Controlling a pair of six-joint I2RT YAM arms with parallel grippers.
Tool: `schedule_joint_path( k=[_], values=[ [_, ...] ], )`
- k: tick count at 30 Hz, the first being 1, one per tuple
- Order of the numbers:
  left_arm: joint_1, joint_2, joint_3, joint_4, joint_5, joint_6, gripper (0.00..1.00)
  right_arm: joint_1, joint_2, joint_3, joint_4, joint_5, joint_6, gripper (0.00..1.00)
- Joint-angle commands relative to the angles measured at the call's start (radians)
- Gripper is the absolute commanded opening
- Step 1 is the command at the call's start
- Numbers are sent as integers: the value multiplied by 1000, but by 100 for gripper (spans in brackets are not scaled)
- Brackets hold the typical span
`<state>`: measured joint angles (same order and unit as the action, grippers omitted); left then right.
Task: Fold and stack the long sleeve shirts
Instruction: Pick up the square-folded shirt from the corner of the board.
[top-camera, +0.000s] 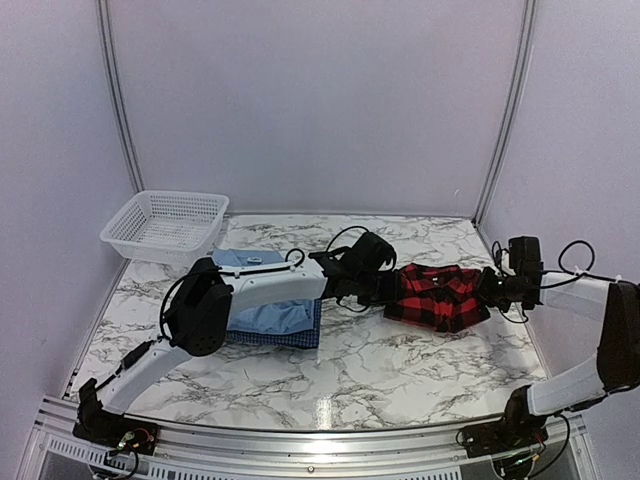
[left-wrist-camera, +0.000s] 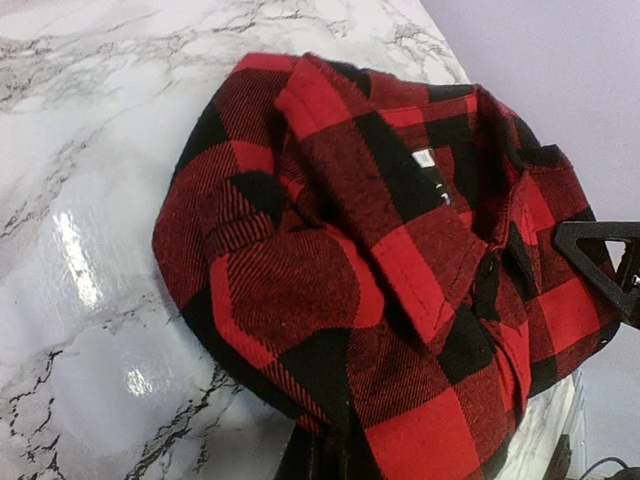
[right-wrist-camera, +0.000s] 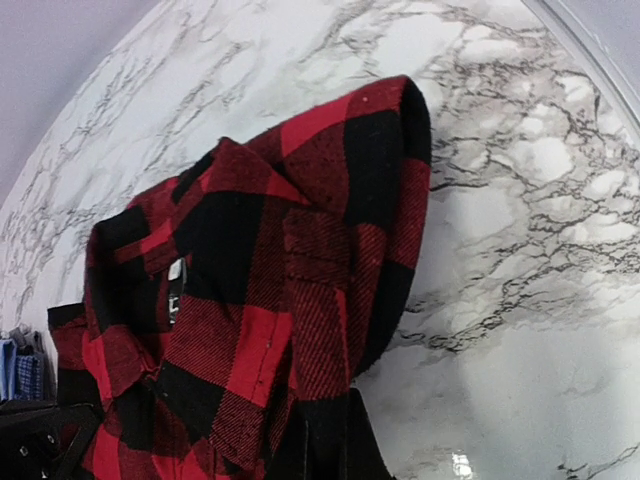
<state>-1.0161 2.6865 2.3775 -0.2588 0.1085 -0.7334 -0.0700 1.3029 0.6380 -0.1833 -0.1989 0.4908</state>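
Left gripper (top-camera: 385, 285) and right gripper (top-camera: 487, 288), mine, clenched on plaid shirt (top-camera: 435, 297) ends.
Pinch itself cut off at lower frame edge (wrist views); marble table (top-camera: 400, 370), lilac walls (top-camera: 320, 100).

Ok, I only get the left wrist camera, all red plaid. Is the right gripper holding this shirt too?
Observer: Yes, the right gripper is shut on the plaid shirt at its right end, opposite the left gripper.
Operator: Where are the other shirts?
Observer: The light blue shirt lies folded on the blue checked shirt, left of the plaid one.
Operator: And the basket?
Observer: The white basket sits at the far left corner.
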Motion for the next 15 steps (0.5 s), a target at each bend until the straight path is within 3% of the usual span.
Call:
schedule_joint_path(
  k=[1, 8, 15],
  values=[
    [7, -161, -3, 52, 30, 31, 0, 47, -73, 74, -71, 8, -2, 0],
    [22, -332, -112, 1, -2, 102, 0, 145, -147, 169, -137, 10, 38, 0],
    [57, -581, -365, -44, -89, 129, 0, 363, -139, 279, -142, 83, 130, 0]
  ],
)
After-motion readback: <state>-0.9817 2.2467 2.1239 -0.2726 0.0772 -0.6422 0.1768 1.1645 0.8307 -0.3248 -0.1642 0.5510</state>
